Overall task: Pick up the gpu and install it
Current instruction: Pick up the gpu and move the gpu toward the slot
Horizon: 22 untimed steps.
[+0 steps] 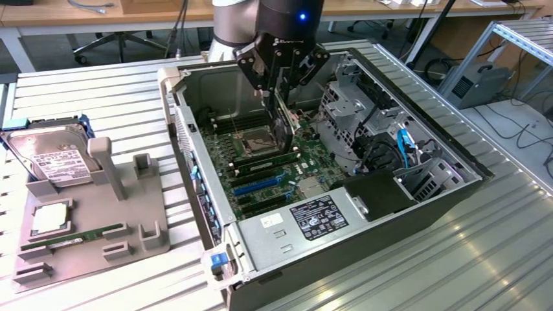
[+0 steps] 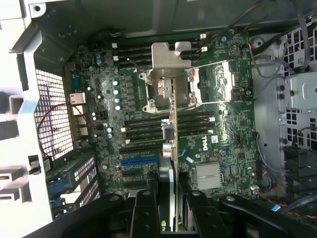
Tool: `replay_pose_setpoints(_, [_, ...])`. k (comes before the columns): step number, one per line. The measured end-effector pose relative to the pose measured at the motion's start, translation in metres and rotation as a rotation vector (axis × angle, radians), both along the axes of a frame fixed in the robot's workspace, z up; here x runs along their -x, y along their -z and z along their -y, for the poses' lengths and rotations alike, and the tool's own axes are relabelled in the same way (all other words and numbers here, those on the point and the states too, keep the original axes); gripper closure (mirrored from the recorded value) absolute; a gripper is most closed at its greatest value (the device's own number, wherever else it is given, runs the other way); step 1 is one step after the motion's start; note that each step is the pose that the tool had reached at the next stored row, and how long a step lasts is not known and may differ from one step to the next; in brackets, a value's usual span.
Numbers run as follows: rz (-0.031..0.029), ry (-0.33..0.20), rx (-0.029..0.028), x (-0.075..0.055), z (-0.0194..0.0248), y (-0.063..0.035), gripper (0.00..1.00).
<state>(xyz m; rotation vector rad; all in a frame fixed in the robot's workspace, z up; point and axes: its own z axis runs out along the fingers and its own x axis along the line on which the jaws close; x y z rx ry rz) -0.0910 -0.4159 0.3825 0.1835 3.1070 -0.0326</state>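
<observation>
**Card pinched edge-on inside the open tower**

Exterior view: at upper centre, the black end effector pinches the gpu, a thin dark circuit card. The card hangs upright inside the open grey-and-black computer case on the slatted metal bench. There is free room between the case's wall and the grey drive cage.

Wrist view: the card runs edge-on between the black fingers, over the green motherboard. Its silver bracket is at the far end. The blue slot beside it lies uncovered.

Bright, even room light; the case wall glares white in the wrist view, the claw dark.
</observation>
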Motion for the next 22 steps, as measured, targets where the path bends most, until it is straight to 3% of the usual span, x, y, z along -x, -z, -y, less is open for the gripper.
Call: replay_pose_setpoints(22, [0.0001,0.000,0.0000,-0.022,-0.0001,0.0010,0.73])
